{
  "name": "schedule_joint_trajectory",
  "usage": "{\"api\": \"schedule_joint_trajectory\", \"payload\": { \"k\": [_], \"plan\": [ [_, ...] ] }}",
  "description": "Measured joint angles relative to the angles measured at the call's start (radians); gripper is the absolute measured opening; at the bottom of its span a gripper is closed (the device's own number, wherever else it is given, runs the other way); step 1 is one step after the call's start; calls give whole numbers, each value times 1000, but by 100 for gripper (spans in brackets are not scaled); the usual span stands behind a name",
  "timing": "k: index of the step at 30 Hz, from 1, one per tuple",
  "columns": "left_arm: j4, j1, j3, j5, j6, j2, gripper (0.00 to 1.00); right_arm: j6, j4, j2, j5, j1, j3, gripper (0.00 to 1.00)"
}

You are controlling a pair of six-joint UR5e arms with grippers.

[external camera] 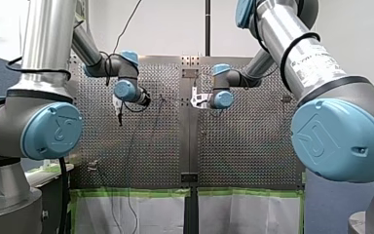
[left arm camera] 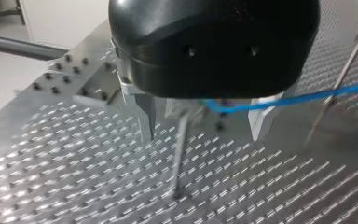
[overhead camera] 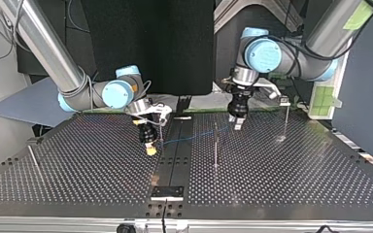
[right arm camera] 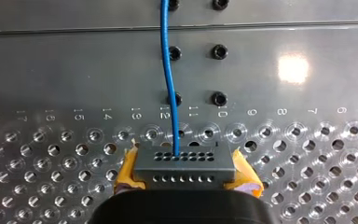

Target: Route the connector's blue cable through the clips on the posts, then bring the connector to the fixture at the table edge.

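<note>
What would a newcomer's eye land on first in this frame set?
The blue cable, running over the middle of the table between both arms. At one end my right arm's end effector grips the grey connector between yellow pads; at the other, the cable passes between the open metal fingers of my left arm's black end effector, close to a thin post.

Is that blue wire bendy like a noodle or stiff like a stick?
Probably bendy: the blue cable is thin and curves gently as it leaves the connector. Likely light too, being so thin.
</note>
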Motion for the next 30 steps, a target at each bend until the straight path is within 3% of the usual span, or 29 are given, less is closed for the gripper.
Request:
{"api": "schedule_joint_trajectory", "payload": {
  "k": [10, 22, 30],
  "plan": [
    [-21, -30, -9, 44, -4, 2, 100, 0, 1, 0, 0, 0, 0, 2],
    [32, -41, -9, 43, 3, 10, 100, 0, 1, 0, 0, 0, 0, 2],
    [47, -46, -9, 30, 44, 11, 100, 0, 1, 0, 0, 1, 0, 2]
  ]
}}
